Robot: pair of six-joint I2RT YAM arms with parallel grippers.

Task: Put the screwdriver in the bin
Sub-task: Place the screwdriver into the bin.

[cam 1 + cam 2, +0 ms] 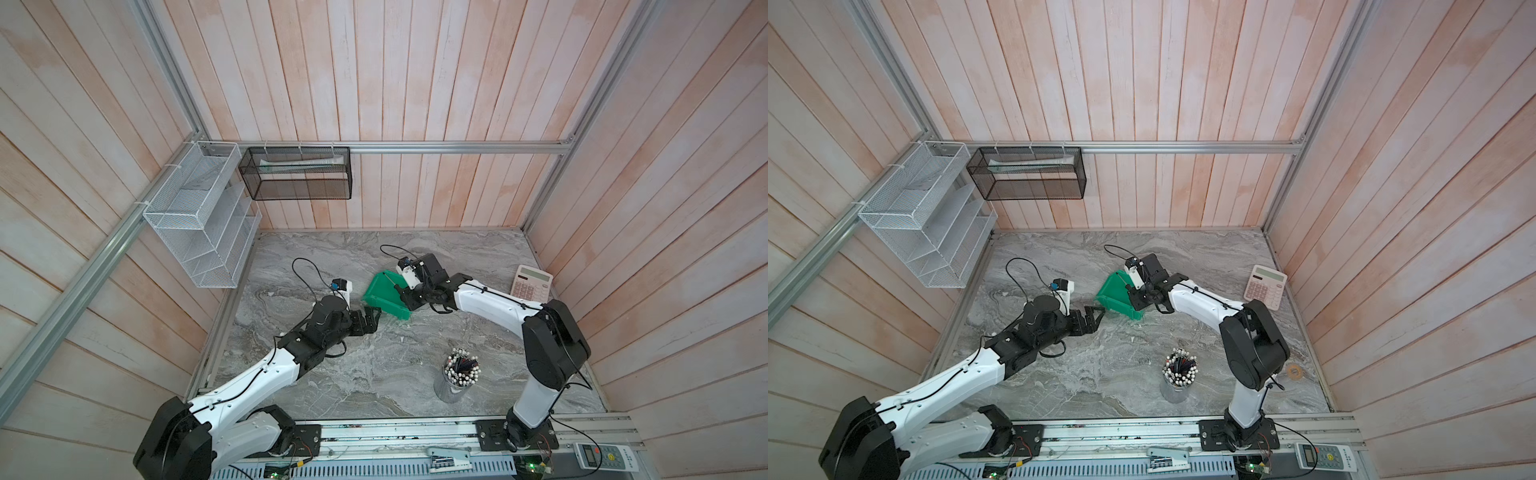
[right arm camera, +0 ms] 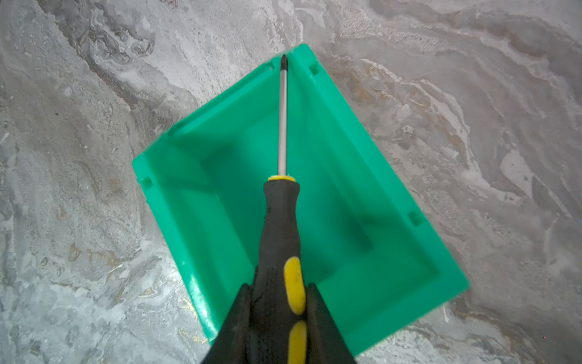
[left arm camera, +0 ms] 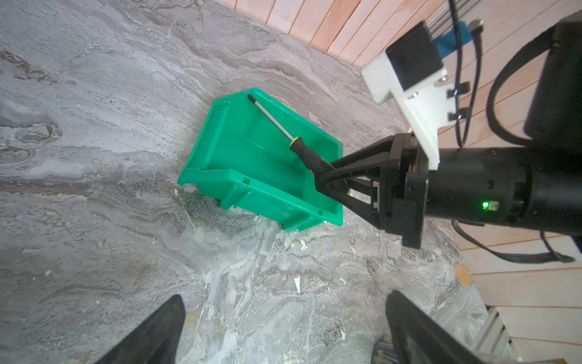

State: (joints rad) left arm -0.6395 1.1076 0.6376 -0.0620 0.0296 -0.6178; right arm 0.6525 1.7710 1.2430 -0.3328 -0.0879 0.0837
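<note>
Grey marbled tabletop (image 1: 374, 374) is carrying the bin (image 3: 252, 164), sitting open-side up near its centre. Over it the screwdriver (image 2: 280, 227) is hanging, shaft aiming toward 12 o'clock in the right wrist view, tip at a bin corner. Reaching in from 3 o'clock in both top views, the right gripper (image 2: 278, 315) is clamping its handle. At 9 o'clock the left gripper (image 3: 283, 331) is hovering nearby, jaws spread and empty. A metal cup (image 1: 451, 388) is holding pens (image 1: 461, 368).

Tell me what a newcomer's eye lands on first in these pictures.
The bright green bin stands out mid-table on the grey marbled table, between the two arms. The right gripper is clamped on the handle of the screwdriver, whose shaft points over the bin's inside toward a far corner. The left gripper hangs open beside the bin, and a cup of white-capped pens stands nearer the front.
</note>
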